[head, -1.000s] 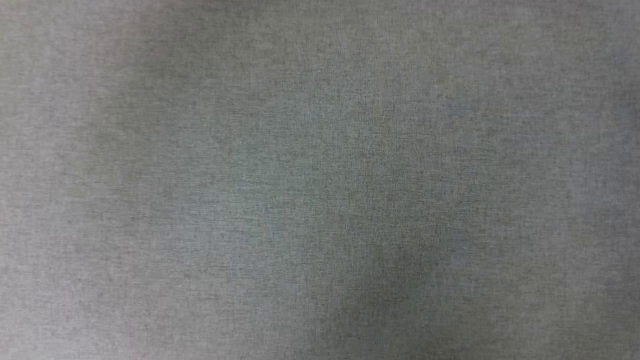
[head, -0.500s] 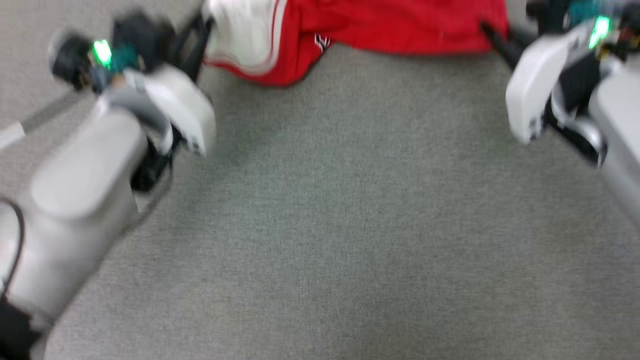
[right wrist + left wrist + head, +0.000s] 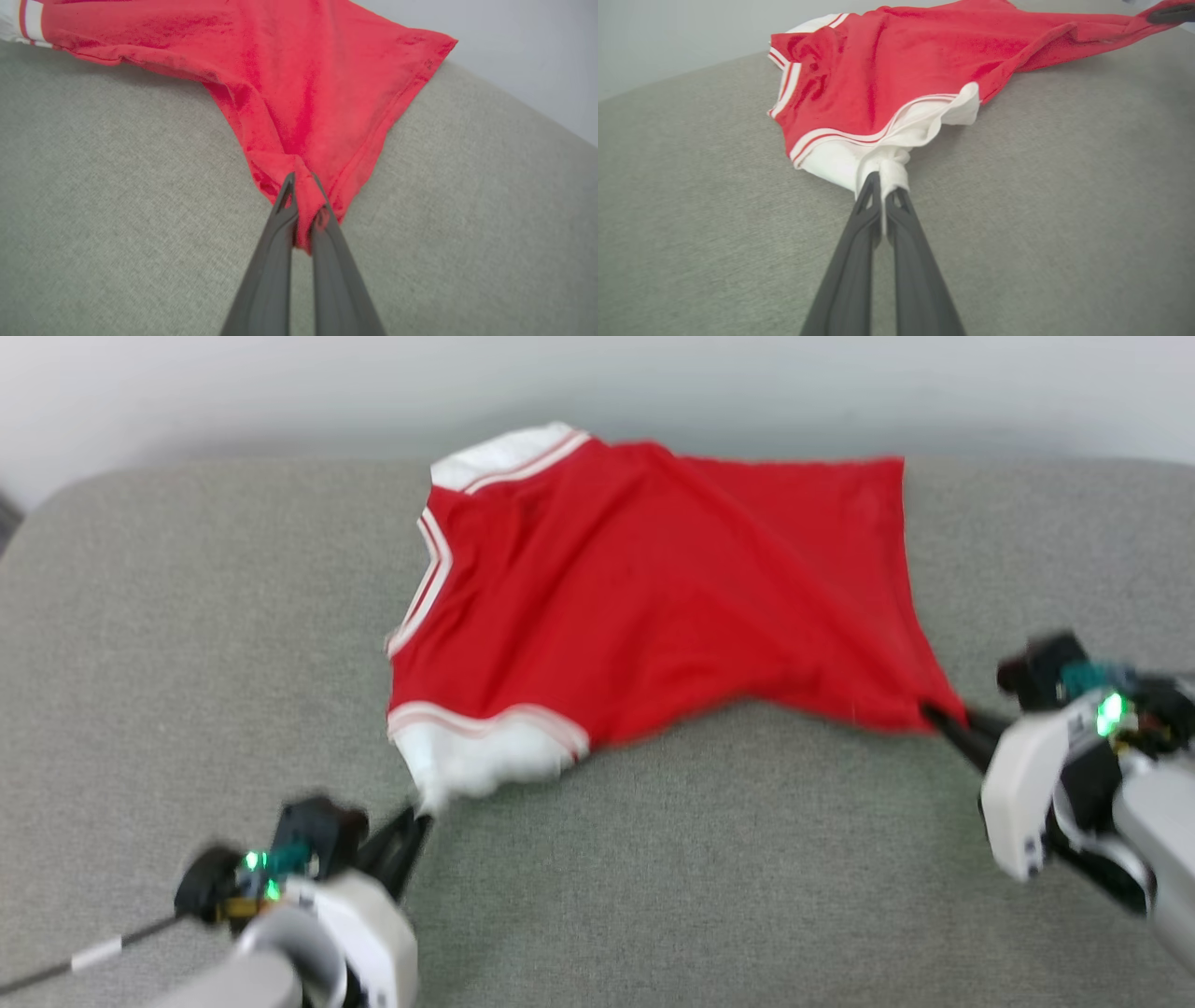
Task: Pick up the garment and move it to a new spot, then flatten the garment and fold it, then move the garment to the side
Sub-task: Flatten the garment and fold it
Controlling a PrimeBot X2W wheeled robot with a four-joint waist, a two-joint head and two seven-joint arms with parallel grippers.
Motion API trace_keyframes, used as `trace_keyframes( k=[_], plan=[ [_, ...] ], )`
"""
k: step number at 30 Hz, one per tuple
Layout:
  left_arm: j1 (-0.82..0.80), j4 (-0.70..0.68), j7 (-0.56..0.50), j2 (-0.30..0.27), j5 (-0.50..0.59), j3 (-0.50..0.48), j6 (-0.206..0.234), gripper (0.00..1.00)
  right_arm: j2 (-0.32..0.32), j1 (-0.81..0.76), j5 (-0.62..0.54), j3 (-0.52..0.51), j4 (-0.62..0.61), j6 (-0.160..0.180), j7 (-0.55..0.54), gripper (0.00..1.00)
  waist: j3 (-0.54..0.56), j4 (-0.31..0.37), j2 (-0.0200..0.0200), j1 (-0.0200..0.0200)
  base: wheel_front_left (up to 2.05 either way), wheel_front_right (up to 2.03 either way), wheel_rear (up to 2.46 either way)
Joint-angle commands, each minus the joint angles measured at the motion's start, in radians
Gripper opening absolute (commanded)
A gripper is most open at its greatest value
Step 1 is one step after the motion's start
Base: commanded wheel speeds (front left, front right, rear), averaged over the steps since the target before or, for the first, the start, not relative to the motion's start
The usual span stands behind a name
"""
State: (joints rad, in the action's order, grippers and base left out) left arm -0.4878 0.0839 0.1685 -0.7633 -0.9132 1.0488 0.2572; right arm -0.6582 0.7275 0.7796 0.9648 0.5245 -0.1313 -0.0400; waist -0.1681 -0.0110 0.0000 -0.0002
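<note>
The garment (image 3: 653, 597), a red jersey with white sleeves and red-and-white trim, lies spread on the grey cushion surface (image 3: 187, 616), plain red side up. My left gripper (image 3: 420, 817) is shut on the near white sleeve (image 3: 887, 172) at the lower left. My right gripper (image 3: 934, 714) is shut on the red hem corner (image 3: 303, 186) at the right. The cloth is stretched between the two grips. Lettering and number are hidden.
A pale wall (image 3: 597, 383) runs behind the cushion's far edge. The cushion's rounded left corner (image 3: 56, 499) shows at the upper left. Bare grey fabric (image 3: 700, 877) stretches between my two arms at the front.
The head camera has swung up from bare grey fabric to the whole garment. Both grippers have stayed shut on the cloth, which now lies stretched out across the cushion.
</note>
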Motion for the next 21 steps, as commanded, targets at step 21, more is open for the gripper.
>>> trace_keyframes(
  k=[21],
  plan=[
    [0.413,-0.234,0.008,-0.101,-0.145,0.078,0.174,0.0,-0.143,-0.657,0.0,-0.291,-0.269,0.001,-0.075,0.0,0.14,-0.005,0.0,0.0002,0.0,0.0,0.0]
  ],
)
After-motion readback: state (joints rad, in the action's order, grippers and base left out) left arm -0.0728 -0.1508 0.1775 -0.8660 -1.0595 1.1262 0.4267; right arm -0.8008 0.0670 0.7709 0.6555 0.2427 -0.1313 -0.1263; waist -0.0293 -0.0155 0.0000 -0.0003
